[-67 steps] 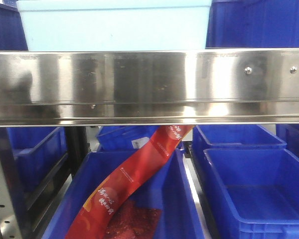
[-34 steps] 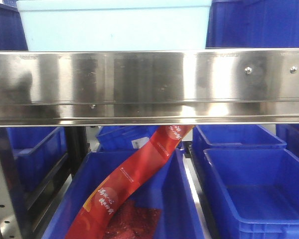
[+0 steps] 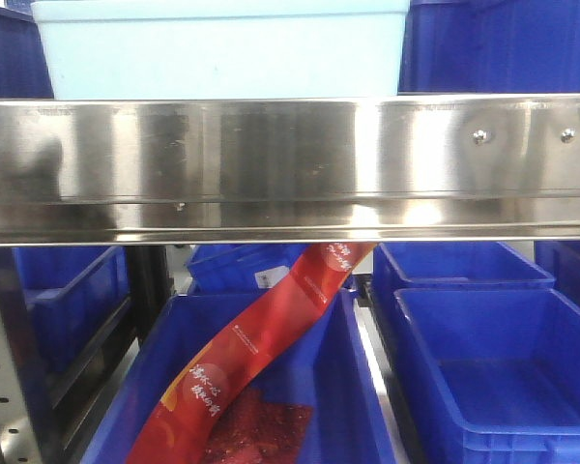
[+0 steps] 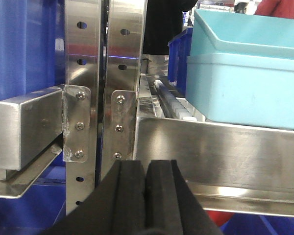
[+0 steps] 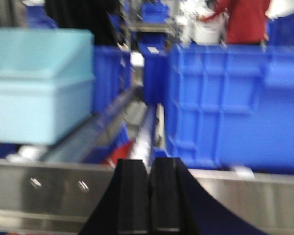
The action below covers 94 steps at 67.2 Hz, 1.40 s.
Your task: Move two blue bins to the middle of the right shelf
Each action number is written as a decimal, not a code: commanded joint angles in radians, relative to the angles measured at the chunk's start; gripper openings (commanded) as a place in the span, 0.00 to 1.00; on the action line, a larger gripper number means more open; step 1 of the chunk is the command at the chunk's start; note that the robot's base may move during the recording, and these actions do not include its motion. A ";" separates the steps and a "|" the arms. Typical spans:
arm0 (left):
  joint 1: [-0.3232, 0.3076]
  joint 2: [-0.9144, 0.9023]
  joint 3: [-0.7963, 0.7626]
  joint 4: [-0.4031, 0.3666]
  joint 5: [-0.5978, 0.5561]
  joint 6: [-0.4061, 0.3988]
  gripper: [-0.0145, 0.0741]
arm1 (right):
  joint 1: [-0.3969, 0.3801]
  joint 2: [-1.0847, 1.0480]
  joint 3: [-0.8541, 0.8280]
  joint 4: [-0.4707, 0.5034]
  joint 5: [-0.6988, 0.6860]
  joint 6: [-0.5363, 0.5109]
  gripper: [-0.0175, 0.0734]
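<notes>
A large blue bin (image 5: 225,103) stands on the steel shelf just beyond my right gripper (image 5: 149,166), whose black pads are pressed together on nothing. The same bin (image 3: 503,46) shows at the top right of the front view. My left gripper (image 4: 146,169) is also shut and empty, in front of the shelf's steel rail (image 4: 220,152). On the level below sit more blue bins: an empty one (image 3: 503,377) at the right and one (image 3: 261,387) in the middle holding red packaging (image 3: 256,348).
A pale turquoise bin (image 3: 222,48) stands on the shelf left of the blue one, also the turquoise bin (image 4: 245,73). Steel uprights (image 4: 83,73) rise at the left. The wide steel shelf beam (image 3: 290,164) fills the front view. A person in red (image 5: 245,19) stands behind.
A dark reflection on the shelf beam near the two bolts at the right has faded. Nothing else has visibly moved.
</notes>
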 commanded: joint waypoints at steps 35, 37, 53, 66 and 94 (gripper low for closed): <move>0.002 -0.006 -0.001 0.002 -0.019 -0.008 0.04 | -0.072 -0.131 0.245 0.014 -0.109 -0.012 0.02; 0.002 -0.006 -0.001 0.002 -0.019 -0.008 0.04 | -0.072 -0.131 0.245 0.014 -0.109 -0.012 0.02; 0.002 -0.006 -0.001 0.002 -0.019 -0.008 0.04 | -0.072 -0.131 0.245 0.014 -0.109 -0.012 0.02; 0.002 -0.006 -0.001 0.002 -0.019 -0.008 0.04 | -0.072 -0.131 0.245 0.014 -0.112 -0.012 0.02; 0.002 -0.006 -0.001 0.002 -0.019 -0.008 0.04 | -0.072 -0.131 0.245 0.014 -0.112 -0.012 0.02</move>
